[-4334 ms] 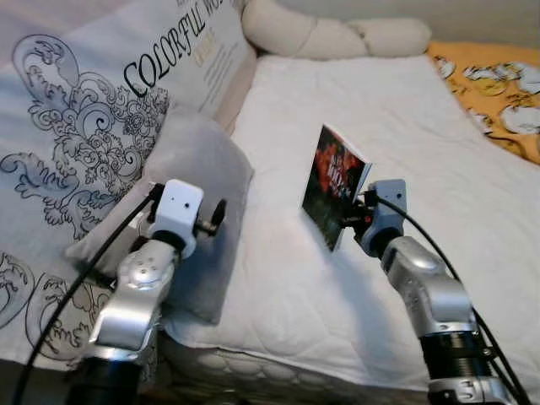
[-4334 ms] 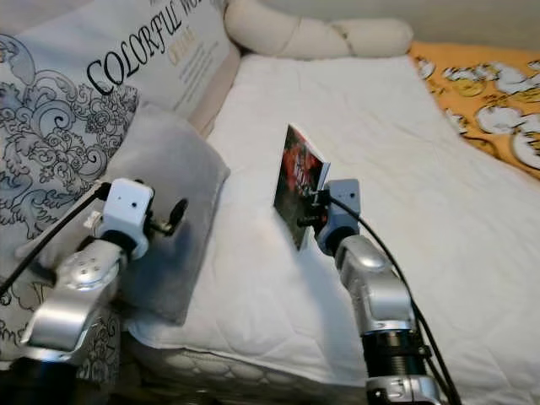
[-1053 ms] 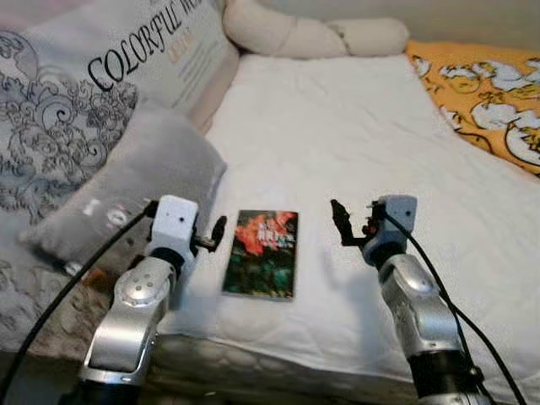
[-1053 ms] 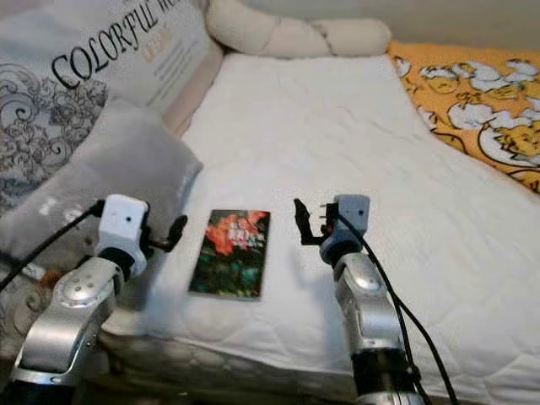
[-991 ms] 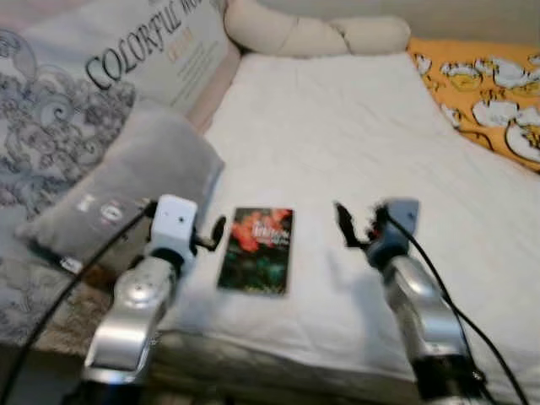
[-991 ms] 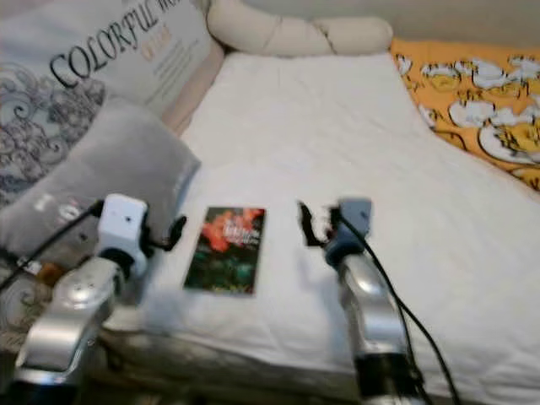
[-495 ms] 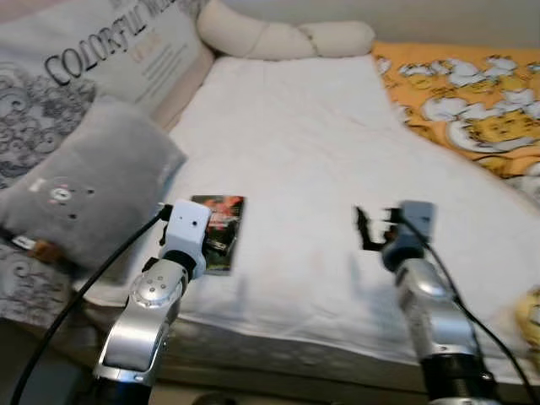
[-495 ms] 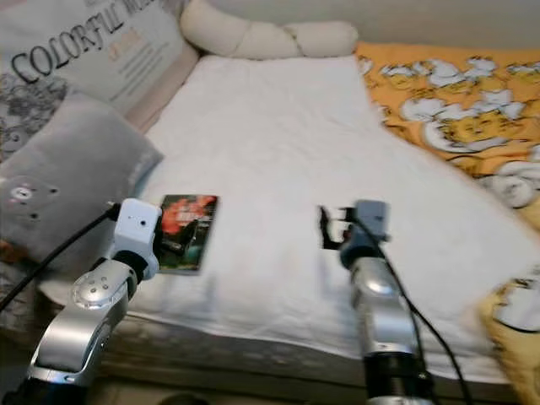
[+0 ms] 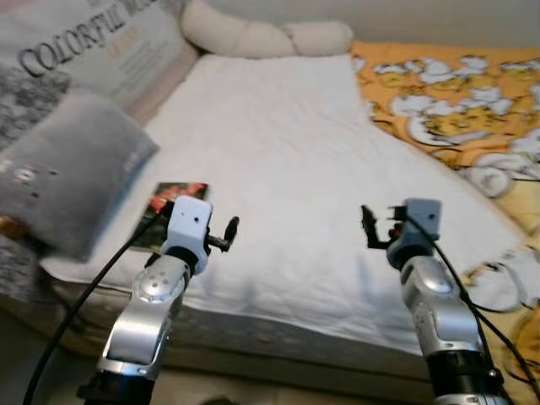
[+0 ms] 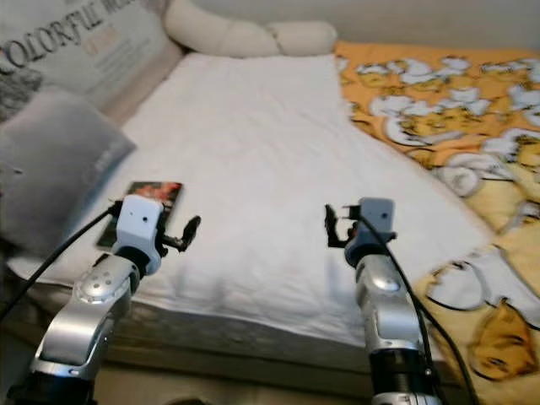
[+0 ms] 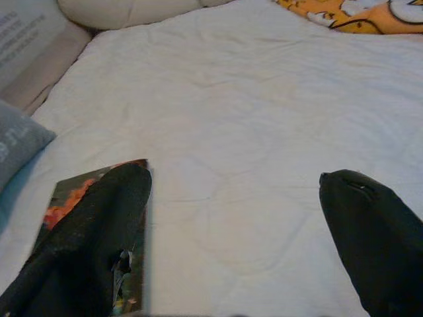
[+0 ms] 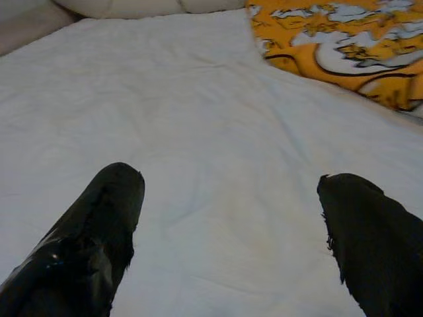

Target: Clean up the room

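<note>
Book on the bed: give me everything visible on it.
The book is a thin paperback with a dark cover printed in red and green. It lies flat, cover up, on the white bed near its front left corner, beside the grey pillow. The left arm hides its near end. The left gripper, fingers open, hovers to its right; nothing grips it. The title is too small to read.

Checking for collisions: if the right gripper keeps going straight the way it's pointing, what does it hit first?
Probably the white mattress: the open right gripper points across it, with the orange blanket off to one side.
</note>
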Tool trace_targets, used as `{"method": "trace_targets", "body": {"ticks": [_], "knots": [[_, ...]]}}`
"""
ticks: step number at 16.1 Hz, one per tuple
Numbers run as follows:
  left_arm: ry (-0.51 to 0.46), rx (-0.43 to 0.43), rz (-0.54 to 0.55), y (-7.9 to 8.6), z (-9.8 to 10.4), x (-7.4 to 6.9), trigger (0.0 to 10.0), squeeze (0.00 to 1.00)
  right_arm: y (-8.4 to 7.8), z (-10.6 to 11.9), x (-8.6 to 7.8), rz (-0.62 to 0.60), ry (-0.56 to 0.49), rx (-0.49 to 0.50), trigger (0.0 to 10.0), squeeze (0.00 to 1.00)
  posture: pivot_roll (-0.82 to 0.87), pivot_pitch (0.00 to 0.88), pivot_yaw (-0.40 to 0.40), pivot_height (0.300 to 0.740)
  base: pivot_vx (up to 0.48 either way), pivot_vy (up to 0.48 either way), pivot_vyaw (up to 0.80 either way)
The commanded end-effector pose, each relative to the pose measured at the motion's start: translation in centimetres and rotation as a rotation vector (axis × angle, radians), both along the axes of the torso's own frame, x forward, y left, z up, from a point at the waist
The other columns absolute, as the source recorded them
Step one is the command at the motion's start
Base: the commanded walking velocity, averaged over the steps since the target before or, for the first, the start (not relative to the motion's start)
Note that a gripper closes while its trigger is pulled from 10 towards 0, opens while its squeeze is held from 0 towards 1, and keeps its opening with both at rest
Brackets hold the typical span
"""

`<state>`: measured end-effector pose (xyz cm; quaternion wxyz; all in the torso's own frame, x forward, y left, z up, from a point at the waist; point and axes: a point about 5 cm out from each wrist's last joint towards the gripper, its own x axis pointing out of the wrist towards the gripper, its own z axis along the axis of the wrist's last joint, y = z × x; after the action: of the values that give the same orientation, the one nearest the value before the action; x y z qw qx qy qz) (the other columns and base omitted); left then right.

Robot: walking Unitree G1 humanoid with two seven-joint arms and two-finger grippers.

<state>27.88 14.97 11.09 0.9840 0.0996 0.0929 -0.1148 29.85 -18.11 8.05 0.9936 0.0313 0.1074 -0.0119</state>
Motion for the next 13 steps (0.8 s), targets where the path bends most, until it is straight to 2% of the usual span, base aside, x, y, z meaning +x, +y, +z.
{"method": "trace_targets", "body": {"ticks": [1, 7, 8, 11, 13], "knots": [[-0.008, 0.011, 0.027, 0.74, 0.14, 0.11, 10.0, 0.04, 1.06, 0.15, 0.24, 0.027, 0.000, 0.007, 10.0, 1.00, -0.01, 0.000, 0.042, 0.740, 0.000, -0.341, 0.00], [-0.021, 0.000, 0.034, 0.66, 0.10, 0.17, 10.0, 0.03, 1.39, -0.20, 0.14, 0.049, 0.035, -0.011, 10.0, 1.00, -0.02, 0.000, 0.043, 0.740, 0.000, -0.331, 0.00], [-0.023, -0.011, 0.056, 0.81, 0.17, 0.28, 10.0, 0.02, 1.46, -0.39, 0.08, 0.055, 0.049, -0.020, 10.0, 0.00, -0.02, 0.000, 0.044, 0.740, 0.000, 0.000, 0.00], [-0.030, -0.027, 0.054, 1.05, 0.30, 0.34, 10.0, 0.04, 1.90, -0.64, 0.06, 0.083, 0.069, -0.049, 10.0, 0.00, -0.02, 0.000, 0.045, 0.740, 0.000, 0.000, 0.00], [-0.033, -0.035, 0.051, 1.06, 0.33, 0.32, 10.0, 0.05, 1.94, -0.72, 0.06, 0.088, 0.073, -0.048, 10.0, 0.00, -0.02, 0.000, 0.045, 0.740, 0.148, 0.000, -0.63]]}}
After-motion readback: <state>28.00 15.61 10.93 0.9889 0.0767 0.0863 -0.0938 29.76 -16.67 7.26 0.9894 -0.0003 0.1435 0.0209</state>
